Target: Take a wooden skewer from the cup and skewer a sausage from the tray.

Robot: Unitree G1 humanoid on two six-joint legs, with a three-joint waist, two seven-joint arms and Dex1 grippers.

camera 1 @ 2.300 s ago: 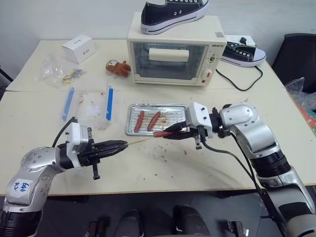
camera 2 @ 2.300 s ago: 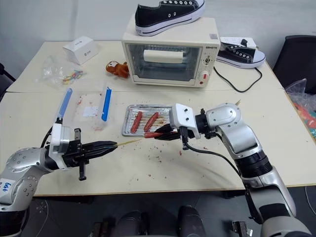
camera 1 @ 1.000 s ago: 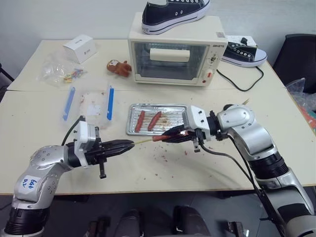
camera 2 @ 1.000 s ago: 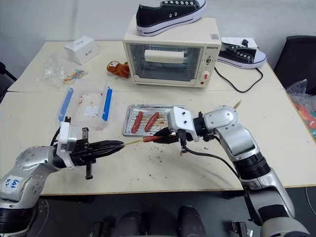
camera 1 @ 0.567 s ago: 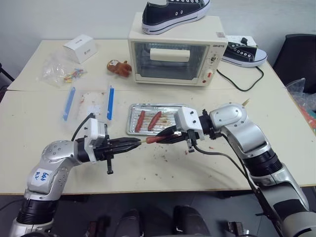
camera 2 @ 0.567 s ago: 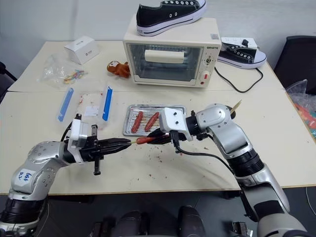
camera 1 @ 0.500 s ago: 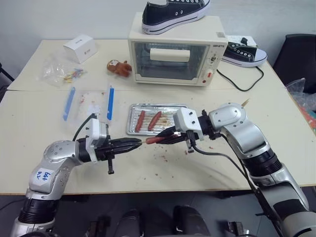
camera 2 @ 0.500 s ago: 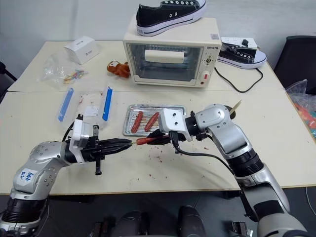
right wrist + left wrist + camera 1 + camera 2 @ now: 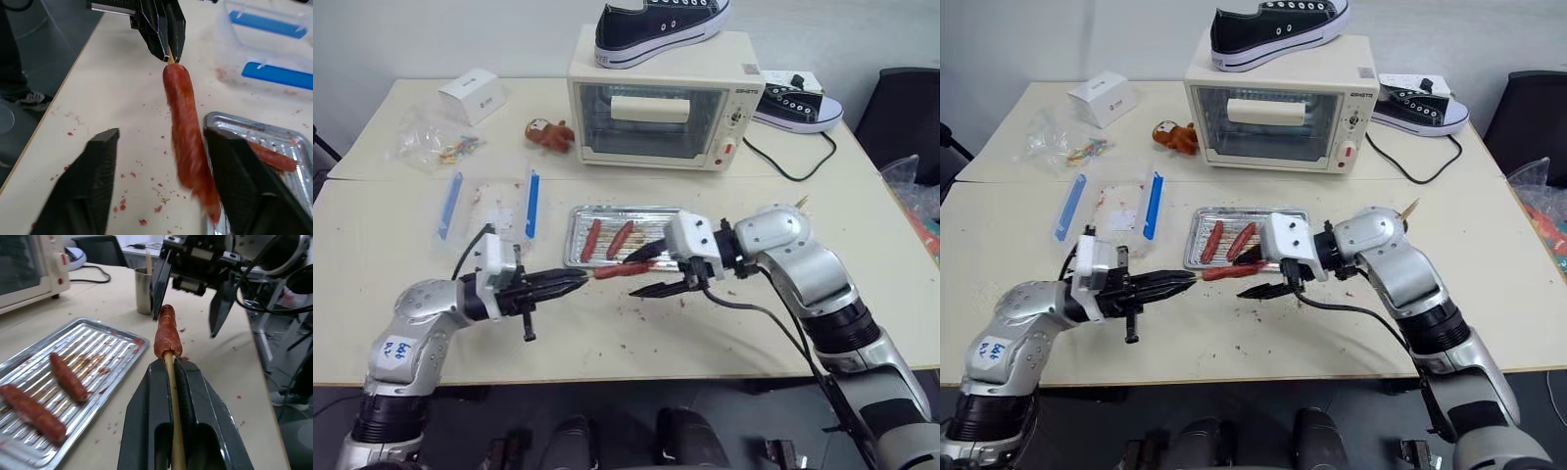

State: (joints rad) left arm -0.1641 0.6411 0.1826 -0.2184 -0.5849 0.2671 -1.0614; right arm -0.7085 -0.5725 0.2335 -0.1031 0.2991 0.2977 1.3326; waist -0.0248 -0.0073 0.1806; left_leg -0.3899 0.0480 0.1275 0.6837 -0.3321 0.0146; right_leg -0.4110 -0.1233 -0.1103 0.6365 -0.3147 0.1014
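Pale wood shows between the black fingers of the left hand (image 9: 171,396), which is clamped on the wooden skewer (image 9: 172,421); the stick runs forward out of the fingertips and into the end of the sausage (image 9: 612,273), which sits impaled on it, held level above the counter (image 9: 607,333). The sausage's near end lies just off the left fingertips.

Around the sausage's far end stands the right hand (image 9: 644,278), its two fingers spread wide apart, one on each side of the sausage and touching neither it nor the skewer as far as the wrist views show. Red specks and smears dot the cream counter beneath both hands.

Just behind the hands lies the tray (image 9: 578,257), its ridged bottom stained red, with two more sausages (image 9: 605,238) lying side by side in its left half. To the tray's left sits a clear plastic box (image 9: 489,220) with blue clips. The cup (image 9: 143,291) stands on the counter behind the right arm, a stick rising from it.

Further back are a cream toaster oven (image 9: 656,98) with a black sneaker (image 9: 656,24) on top, a small brown toy (image 9: 548,132), a white box (image 9: 470,95) and a clear bag (image 9: 426,142).
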